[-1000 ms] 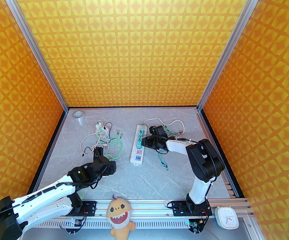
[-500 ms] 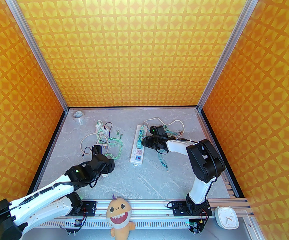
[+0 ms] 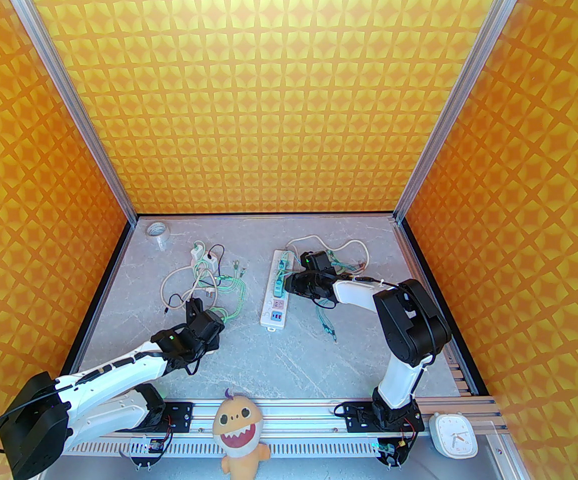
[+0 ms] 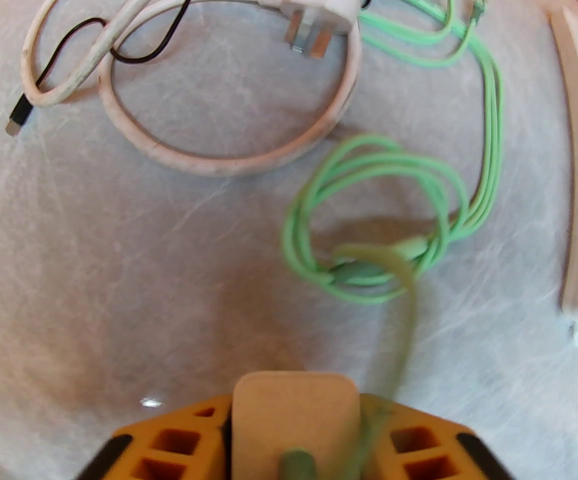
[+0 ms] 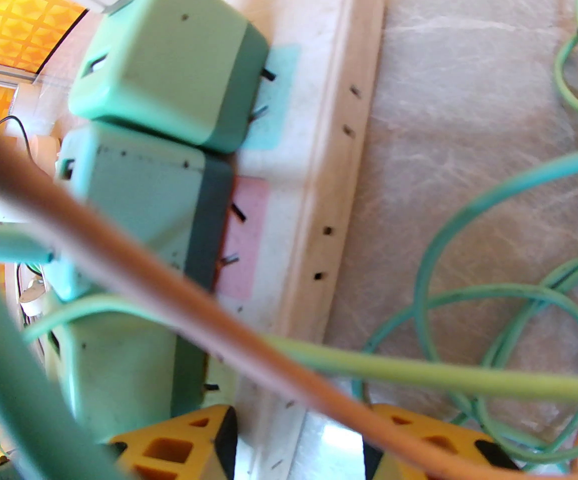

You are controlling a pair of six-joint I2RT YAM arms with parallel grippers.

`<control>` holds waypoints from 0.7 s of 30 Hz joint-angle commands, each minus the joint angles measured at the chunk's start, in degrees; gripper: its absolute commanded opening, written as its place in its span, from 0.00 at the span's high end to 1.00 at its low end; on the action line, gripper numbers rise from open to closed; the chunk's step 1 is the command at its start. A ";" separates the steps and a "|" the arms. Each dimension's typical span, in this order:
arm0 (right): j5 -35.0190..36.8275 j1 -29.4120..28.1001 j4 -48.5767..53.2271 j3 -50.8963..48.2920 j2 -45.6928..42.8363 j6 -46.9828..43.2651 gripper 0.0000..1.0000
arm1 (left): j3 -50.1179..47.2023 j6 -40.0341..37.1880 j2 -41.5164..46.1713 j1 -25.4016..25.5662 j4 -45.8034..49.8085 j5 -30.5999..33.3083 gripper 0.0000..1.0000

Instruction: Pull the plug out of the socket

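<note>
The long white power strip with pastel outlet faces [image 3: 273, 313] lies slightly right of table centre in the top view, its length running from 12 to 6 o'clock. The right gripper [image 3: 291, 284] meets it from the 3 o'clock side at about mid-length. In the right wrist view its yellow fingers [image 5: 178, 448] stand on either side of the strip's width and are apart, with a gap beside it. Three mint-green cube plugs [image 5: 143, 203] sit in a row on the strip's far half, with prongs partly showing between body and outlet face; the farthest one is tilted. Obstructions close to the right wrist lens: a tan cord [image 5: 168, 288], a yellow-green cable [image 5: 419, 368] and a thick teal cable [image 5: 8, 368], all crossing in front of the plugs. Further teal cable loops [image 5: 469, 293] lie on the table near the strip's 3 o'clock side. The left gripper [image 3: 192, 308] is at the strip's 9 o'clock, well apart from it. Its jaws are closed on a small white rounded adapter block [image 4: 294, 408], from which a green lead runs to a coiled pale-green cable [image 4: 379, 218] at 12 o'clock. Beyond the coil lie a cream three-pin plug [image 4: 319, 8] on a looped cord and a thin black lead [image 4: 17, 118]. A tape roll [image 3: 158, 230] occupies the table's 11 o'clock corner. A plush toy [image 3: 238, 433] and a white clock [image 3: 453, 435] sit at the near rail.
</note>
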State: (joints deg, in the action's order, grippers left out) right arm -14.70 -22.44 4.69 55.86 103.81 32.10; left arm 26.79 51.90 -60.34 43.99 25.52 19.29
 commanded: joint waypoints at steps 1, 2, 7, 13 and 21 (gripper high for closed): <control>3.77 0.36 4.01 -1.68 -0.40 -1.03 0.53 | -3.94 1.35 5.29 -0.35 -9.67 -6.66 0.70; 3.73 0.33 3.93 -1.63 -0.40 -1.05 0.53 | -5.35 1.80 7.07 -0.37 -12.33 -7.98 0.69; 3.63 0.37 4.01 -1.71 -0.29 -1.00 0.53 | -10.03 3.68 13.27 -1.80 -14.12 -9.01 0.57; 3.54 0.34 3.85 -1.69 -0.21 -0.98 0.53 | -9.02 2.12 15.27 -3.92 -5.32 -7.79 0.29; 3.62 0.29 3.88 -1.74 -0.29 -1.00 0.53 | -0.23 -1.37 16.48 -5.86 13.42 -1.35 0.01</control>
State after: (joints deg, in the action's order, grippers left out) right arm -14.55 -22.44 4.71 55.86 103.79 32.10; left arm 21.91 53.08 -44.60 38.54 29.89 14.50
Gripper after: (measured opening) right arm 0.470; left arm 0.989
